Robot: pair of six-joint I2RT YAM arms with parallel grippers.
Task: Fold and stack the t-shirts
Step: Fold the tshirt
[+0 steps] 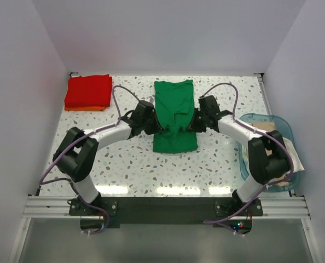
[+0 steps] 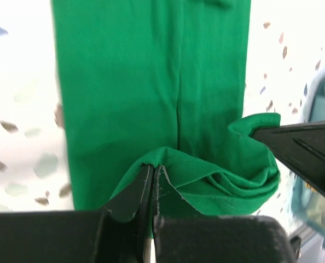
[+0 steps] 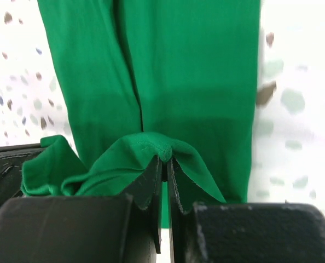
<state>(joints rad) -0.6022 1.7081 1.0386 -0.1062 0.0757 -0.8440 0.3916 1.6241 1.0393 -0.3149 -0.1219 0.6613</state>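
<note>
Both end effectors pinch the narrow, bunched green t-shirt.

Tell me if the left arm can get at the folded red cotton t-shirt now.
Probably not yet: the left gripper is shut on the bright green cotton t-shirt. Otherwise the way to the folded red cotton t-shirt looks free.

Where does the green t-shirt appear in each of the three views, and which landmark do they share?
Top external: green t-shirt lies mid-table, lengthwise.
Left wrist: it fills the middle; left gripper pinches its edge at the bottom.
Right wrist: it fills the middle; right gripper pinches its edge at the bottom.
Shared landmark: speckled table flanking the shirt.
</note>
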